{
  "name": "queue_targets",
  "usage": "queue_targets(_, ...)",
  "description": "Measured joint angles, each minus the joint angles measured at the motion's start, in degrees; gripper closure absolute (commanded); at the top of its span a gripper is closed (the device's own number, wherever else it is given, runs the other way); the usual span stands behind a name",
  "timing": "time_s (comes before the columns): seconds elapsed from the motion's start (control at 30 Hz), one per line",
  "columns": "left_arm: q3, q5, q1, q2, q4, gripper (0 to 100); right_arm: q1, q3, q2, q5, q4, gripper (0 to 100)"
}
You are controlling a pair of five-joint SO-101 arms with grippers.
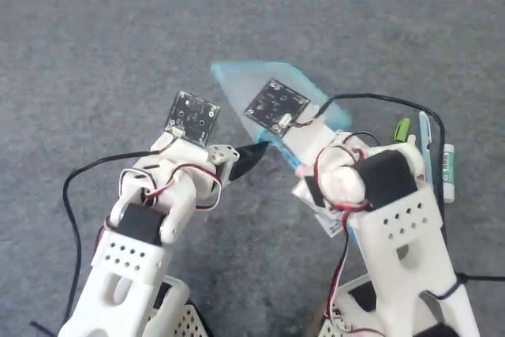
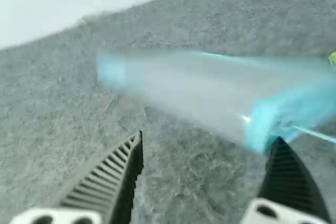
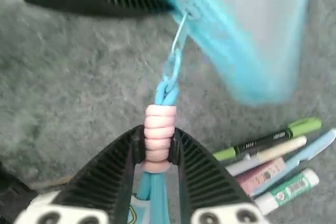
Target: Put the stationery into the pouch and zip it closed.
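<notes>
Right fingers (image 3: 113, 169) clamp the pink zip-pull (image 3: 158, 137), left fingers (image 2: 113, 177) gape beside pouch (image 2: 210, 93), pens (image 3: 257, 142) nearby.

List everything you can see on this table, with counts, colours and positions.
pouch: one, translucent light blue, ahead of both grippers
pull coil: one, pink, on a blue cord from the pouch's zip end
marker: one, black with green cap, on the table beside the right arm
pens: two, cream and light blue, alongside the marker
flat piece: one, pink, next to the pens; what it is cannot be told
stick: one, white with green label, outermost of the row
table: one, grey, fuzzy surface
left gripper: open, one finger at the pouch's corner
right gripper: shut on the pull coil
</notes>
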Motion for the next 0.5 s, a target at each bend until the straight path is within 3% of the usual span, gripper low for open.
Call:
queue_targets(0.33,-0.3,0.8,-1.9,2.7,0.0,66,4.5,4.5,-2.1,1.2,-2.8,99.2)
queue_targets(0.5,-3.3,1.2,2.1,2.6,6.9,63,4.5,4.5,-2.1,-3.0,-7.6,99.2)
